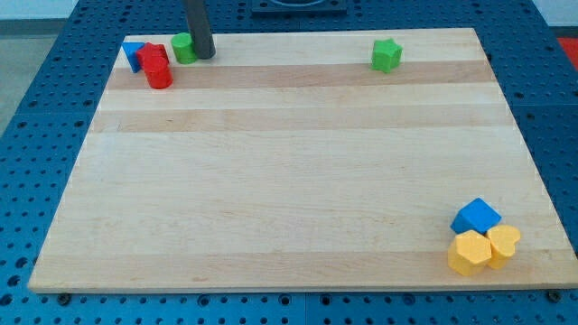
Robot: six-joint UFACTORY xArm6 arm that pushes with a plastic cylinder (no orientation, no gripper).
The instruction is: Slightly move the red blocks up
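Two red blocks sit together at the board's top left: one (152, 56) higher, one cylinder-like red block (160, 73) just below it. A blue block (133, 54) touches them on the view's left. A green block (183, 47) lies just to their right. My tip (204, 54) rests on the board right beside the green block's right side, a short way right of the red blocks.
A green star-like block (386, 55) sits at the top right. At the bottom right a blue cube (476, 217) touches a yellow hexagon block (470, 252) and a yellow heart block (504, 242). The wooden board (289, 181) lies on a blue pegboard.
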